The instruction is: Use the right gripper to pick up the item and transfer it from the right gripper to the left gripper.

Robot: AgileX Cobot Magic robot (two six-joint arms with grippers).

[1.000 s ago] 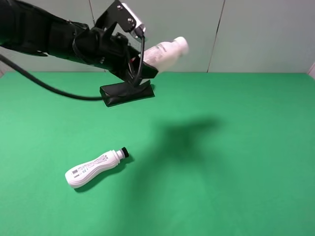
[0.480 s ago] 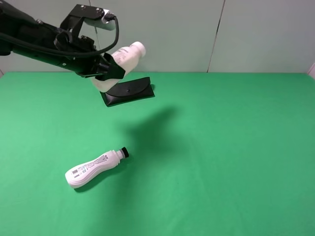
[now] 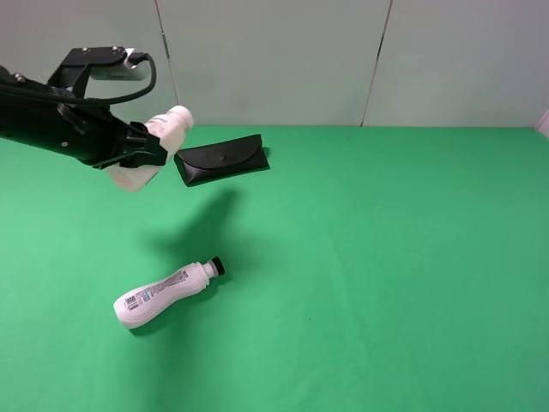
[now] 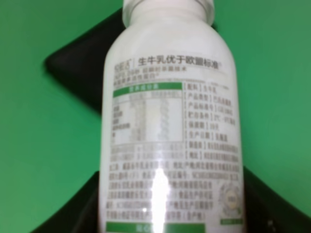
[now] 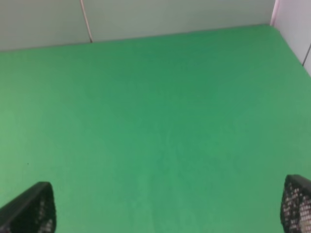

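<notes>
My left gripper (image 3: 137, 156) is shut on a white bottle (image 3: 168, 126) and holds it in the air at the back left, just left of the black case. In the left wrist view the bottle (image 4: 170, 121) fills the frame with its printed label, between the dark fingers (image 4: 80, 206). My right gripper (image 5: 163, 208) shows only in the right wrist view. Its mesh-padded fingertips (image 5: 30, 209) stand far apart over bare green cloth with nothing between them. It is out of the exterior high view.
A second white bottle (image 3: 163, 296) with a black cap lies on its side on the green table (image 3: 386, 257) at the front left. A black case (image 3: 221, 160) lies at the back, also behind the held bottle in the left wrist view (image 4: 80, 68). A grey wall stands behind.
My left arm has swung left and lower with the white bottle, from above the black case to its left side. The lying bottle and case have not moved.
</notes>
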